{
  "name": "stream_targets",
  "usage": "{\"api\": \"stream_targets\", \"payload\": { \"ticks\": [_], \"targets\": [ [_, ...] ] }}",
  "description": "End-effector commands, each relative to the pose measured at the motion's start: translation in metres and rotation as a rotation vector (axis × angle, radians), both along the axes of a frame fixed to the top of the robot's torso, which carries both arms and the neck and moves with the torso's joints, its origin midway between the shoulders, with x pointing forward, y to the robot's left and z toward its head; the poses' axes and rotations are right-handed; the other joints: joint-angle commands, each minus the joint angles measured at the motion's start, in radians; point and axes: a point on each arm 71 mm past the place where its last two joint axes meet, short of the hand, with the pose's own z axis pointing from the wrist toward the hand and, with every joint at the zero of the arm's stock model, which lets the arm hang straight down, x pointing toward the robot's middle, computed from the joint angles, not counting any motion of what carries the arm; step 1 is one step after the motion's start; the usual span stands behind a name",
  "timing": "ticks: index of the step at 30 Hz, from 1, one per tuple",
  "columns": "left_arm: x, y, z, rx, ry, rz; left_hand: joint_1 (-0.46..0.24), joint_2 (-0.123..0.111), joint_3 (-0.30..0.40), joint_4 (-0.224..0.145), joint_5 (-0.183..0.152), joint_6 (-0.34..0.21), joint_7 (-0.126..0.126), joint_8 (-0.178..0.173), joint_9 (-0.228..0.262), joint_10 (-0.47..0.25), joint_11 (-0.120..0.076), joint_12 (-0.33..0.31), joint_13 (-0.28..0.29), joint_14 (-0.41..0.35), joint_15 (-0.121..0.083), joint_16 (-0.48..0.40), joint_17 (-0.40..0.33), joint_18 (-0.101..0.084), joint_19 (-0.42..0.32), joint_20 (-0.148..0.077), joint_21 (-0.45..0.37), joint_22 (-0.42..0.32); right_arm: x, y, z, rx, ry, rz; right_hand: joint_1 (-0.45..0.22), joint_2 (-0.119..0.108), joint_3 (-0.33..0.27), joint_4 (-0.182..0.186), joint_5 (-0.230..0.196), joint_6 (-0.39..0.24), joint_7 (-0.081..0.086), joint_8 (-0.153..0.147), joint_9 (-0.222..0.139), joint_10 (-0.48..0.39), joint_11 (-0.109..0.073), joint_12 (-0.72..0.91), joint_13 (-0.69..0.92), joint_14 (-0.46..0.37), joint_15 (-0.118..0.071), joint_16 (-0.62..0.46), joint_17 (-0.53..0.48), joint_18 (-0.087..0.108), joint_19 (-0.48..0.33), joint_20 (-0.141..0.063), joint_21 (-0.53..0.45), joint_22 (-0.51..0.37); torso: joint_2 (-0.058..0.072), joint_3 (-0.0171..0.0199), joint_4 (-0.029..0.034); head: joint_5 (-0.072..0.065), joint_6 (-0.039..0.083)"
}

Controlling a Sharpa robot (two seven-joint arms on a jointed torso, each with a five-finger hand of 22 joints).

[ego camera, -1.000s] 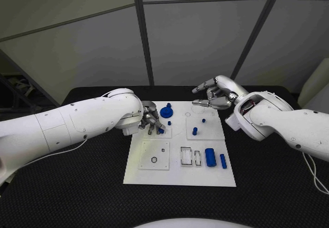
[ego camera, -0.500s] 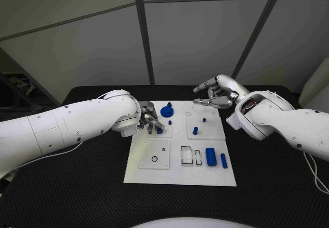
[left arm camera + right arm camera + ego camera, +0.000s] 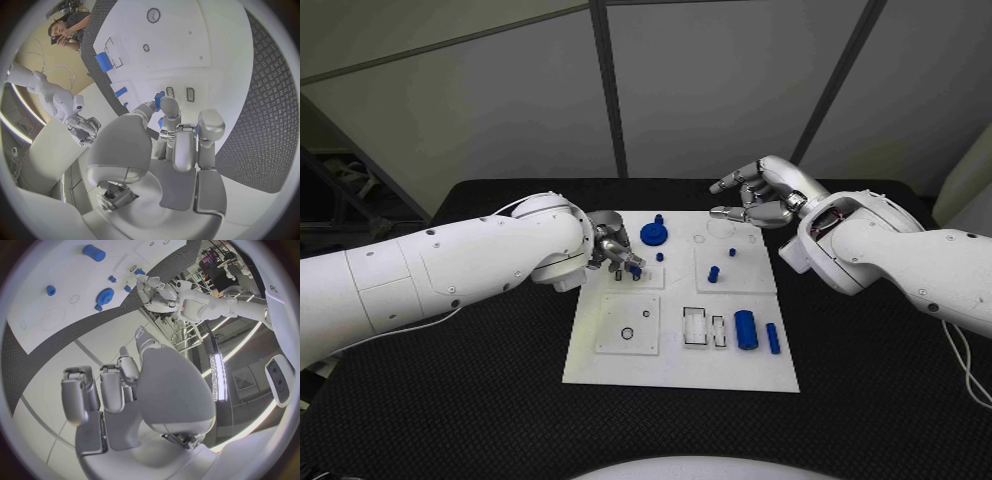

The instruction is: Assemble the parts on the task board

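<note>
White board: task board (image 3: 678,370) is lying on the table.
Left hand (image 3: 616,253): is pinching a small blue part (image 3: 635,270).
Right hand (image 3: 759,198): is hovering, fingers apart, empty.

Looks like a robotics lab or test cell: grey partition panels (image 3: 704,90) behind a black table (image 3: 473,400), metal racks (image 3: 187,335) and ceiling strip lighting (image 3: 215,375).

A black table (image 3: 473,400) with a finely textured top carries one thing directly — the white task board (image 3: 678,365), a flat rectangular plate lying near the middle, its long sides running away from the robot — dark surface showing all round it.
</note>
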Motion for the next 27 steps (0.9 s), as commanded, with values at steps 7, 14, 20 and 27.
{"api": "stream_targets", "payload": {
  "ticks": [7, 14, 20, 27],
  "targets": [
    [-0.002, -0.001, -0.004, 0.036, -0.098, -0.006, -0.016, -0.003, 0.224, -0.211, 0.006, 0.008, -0.002, 0.000, 0.005, 0.016, -0.005, 0.010, 0.006, 0.068, -0.006, 0.007, 0.115, -0.014, 0.010, -0.001, 0.006, 0.006, 0.000, 0.001, 0.002, 0.004, -0.015, 0.004, 0.001, 0.005, 0.001, -0.004, 0.004, 0.006, 0.000, 0.000, -0.001, 0.002, -0.005, 0.000, -0.001, 0.047, -0.004, -0.006, 0.008, -0.015, 0.104, -0.005, 0.006, 0.263, 0.002, -0.0009, -0.0028, 0.001, -0.001],
    [-0.004, -0.002, -0.008, 0.046, -0.115, -0.012, -0.018, -0.004, 0.227, -0.213, 0.007, 0.010, -0.002, 0.001, 0.006, 0.017, -0.005, 0.011, 0.007, 0.069, -0.007, 0.008, 0.116, -0.014, 0.011, -0.002, 0.007, 0.007, 0.000, 0.001, 0.002, 0.002, -0.013, 0.006, 0.001, 0.005, 0.001, -0.004, 0.004, 0.006, 0.000, 0.000, -0.001, 0.002, -0.005, 0.000, -0.001, 0.047, -0.004, -0.006, 0.008, -0.015, 0.104, -0.005, 0.006, 0.263, 0.002, -0.0005, -0.0034, -0.006, -0.002],
    [-0.006, -0.003, -0.011, 0.053, -0.108, -0.016, -0.019, -0.005, 0.229, -0.213, 0.008, 0.010, -0.002, 0.001, 0.007, 0.018, -0.005, 0.012, 0.008, 0.068, -0.007, 0.007, 0.114, -0.014, 0.012, -0.002, 0.007, 0.008, 0.001, 0.002, 0.002, 0.001, -0.010, 0.010, 0.001, 0.006, 0.001, -0.005, 0.004, 0.006, 0.000, -0.001, -0.001, 0.001, -0.005, -0.001, -0.001, 0.047, -0.004, -0.005, 0.009, -0.015, 0.104, -0.005, 0.006, 0.263, 0.001, -0.0005, -0.0030, -0.005, -0.002],
    [-0.008, -0.003, -0.013, 0.065, -0.093, -0.025, -0.020, -0.005, 0.230, -0.214, 0.008, 0.011, -0.003, 0.001, 0.008, 0.019, -0.005, 0.013, 0.009, 0.068, -0.007, 0.007, 0.115, -0.014, 0.012, -0.002, 0.008, 0.009, 0.001, 0.002, 0.001, -0.001, -0.007, 0.012, 0.001, 0.006, 0.001, -0.005, 0.005, 0.006, 0.000, -0.001, -0.001, 0.002, -0.005, -0.001, -0.001, 0.047, -0.005, -0.005, 0.009, -0.015, 0.104, -0.005, 0.006, 0.263, 0.001, -0.0005, -0.0034, -0.003, -0.003]
  ]
}}
